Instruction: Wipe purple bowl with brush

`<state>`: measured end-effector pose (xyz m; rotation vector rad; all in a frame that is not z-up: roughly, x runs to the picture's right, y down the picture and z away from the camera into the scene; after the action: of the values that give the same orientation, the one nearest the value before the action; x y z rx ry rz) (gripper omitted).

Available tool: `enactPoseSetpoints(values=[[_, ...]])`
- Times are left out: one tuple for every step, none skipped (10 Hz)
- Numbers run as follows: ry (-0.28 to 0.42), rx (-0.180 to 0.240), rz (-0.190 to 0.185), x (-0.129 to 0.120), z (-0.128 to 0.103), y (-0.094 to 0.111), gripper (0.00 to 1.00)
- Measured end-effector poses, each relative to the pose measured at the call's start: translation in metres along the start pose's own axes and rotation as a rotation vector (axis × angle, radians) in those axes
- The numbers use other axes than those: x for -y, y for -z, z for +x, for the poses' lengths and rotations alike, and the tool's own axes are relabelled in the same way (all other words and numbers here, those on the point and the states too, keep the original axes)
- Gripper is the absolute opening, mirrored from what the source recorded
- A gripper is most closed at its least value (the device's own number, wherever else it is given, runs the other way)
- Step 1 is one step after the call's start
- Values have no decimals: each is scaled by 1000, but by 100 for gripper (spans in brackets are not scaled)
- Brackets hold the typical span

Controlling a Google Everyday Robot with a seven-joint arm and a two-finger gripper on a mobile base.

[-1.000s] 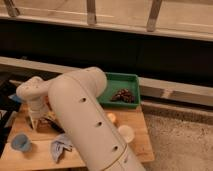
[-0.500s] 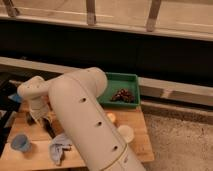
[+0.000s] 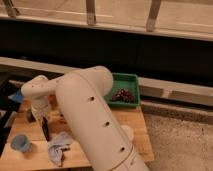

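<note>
I cannot make out the brush; the slim dark stick at about 9 o'clock over the table point(image 3: 137, 125) is the gripper's own finger, pointing down and slightly right. Its lower end is at or just above the wood; I cannot tell which. The gripper hangs from the white wrist over the table. Its jaws are pinched narrow, and I cannot tell whether they hold the handle.

The purple bowl does not show anywhere. The bulky white arm point(image 3: 95, 115) sweeps across the middle of the table and may be covering it, so I cannot say where it sits.

From the gripper, a small blue cup point(image 3: 20, 142) stands at 8 o'clock, near but apart. A crumpled blue-grey cloth point(image 3: 60, 146) lies at 5 o'clock, just beside the arm. A green tray point(image 3: 125, 77) holding some dark lumps point(image 3: 123, 95) is well apart at 2 o'clock, at the table's far edge.

As I judge it, the task is early. I cannot tell whether the brush is gripped, which is the first step. Lifting it, carrying it to the bowl and doing the wiping itself are all left, and no wiping shows.
</note>
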<state>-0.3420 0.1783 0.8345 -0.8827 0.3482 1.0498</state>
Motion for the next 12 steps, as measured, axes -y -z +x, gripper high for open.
enactPoseSetpoints(values=[[-8, 17, -12, 4, 1, 7, 0], [-19, 37, -20, 11, 2, 17, 0], [-27, 55, -20, 15, 3, 27, 0], [-39, 70, -18, 19, 6, 35, 0], [-63, 82, -18, 29, 13, 41, 0], [-96, 94, -17, 45, 22, 46, 0], [-124, 101, -18, 58, 32, 50, 0], [-150, 104, -18, 68, 43, 53, 0], [-178, 110, -19, 79, 52, 56, 0], [-218, 121, -26, 95, 64, 60, 0], [-256, 140, -43, 110, 73, 66, 0], [-289, 162, -63, 124, 77, 73, 0]])
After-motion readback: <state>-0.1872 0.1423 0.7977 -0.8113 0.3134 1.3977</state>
